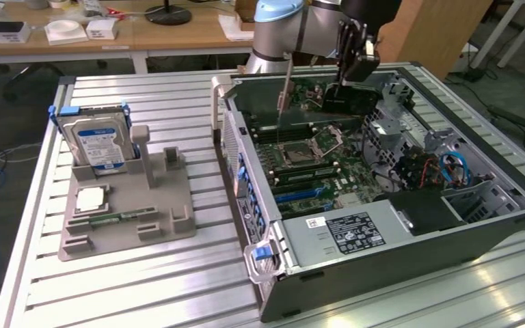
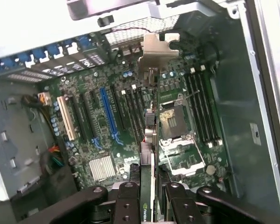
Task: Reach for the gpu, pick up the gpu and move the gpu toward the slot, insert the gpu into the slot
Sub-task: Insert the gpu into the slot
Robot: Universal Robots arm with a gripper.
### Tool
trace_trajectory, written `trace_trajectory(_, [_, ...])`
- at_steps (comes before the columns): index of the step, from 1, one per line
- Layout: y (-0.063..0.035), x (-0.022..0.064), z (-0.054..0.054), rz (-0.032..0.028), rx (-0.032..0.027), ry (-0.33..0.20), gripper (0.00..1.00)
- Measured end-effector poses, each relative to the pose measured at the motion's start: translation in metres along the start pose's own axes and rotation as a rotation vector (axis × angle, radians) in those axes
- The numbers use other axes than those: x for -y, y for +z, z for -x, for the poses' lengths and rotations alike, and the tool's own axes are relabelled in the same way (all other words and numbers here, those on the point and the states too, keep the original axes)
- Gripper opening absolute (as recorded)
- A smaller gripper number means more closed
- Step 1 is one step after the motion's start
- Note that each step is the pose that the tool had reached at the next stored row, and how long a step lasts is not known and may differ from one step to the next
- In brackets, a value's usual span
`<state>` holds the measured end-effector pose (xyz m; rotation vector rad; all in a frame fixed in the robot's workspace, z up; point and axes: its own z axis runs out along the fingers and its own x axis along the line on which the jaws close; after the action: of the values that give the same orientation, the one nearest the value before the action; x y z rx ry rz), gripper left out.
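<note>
The thin flat dark gpu, silver metal bracket at its far end, hangs edge-down just beside the square silver processor socket, its near end clamped between the half-closed jaws of the black end effector. Its long axis runs at a slight angle to the long narrow black plastic slot, which lies below it on the side away from the socket, in the green motherboard

Jaws clamp gpu — over motherboard.
</note>
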<state>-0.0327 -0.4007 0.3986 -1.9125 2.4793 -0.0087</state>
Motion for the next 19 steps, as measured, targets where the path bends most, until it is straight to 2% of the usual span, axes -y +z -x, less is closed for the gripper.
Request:
trace_trajectory(4, [0.0020, 0.0000, 0.000, -0.0001, 0.0010, -0.072, 0.26])
trace_trajectory(8, [0.0046, 0.0000, 0.000, -0.0050, 0.0028, -0.134, 0.26])
trace_trajectory(14, [0.0107, -0.0001, 0.000, -0.0102, 0.0036, -0.159, 0.26])
trace_trajectory(18, [0.0133, -0.0001, 0.000, -0.0192, 0.0038, -0.180, 0.26])
trace_trajectory(19, [0.0165, -0.0001, 0.000, -0.0207, 0.0042, -0.180, 0.26])
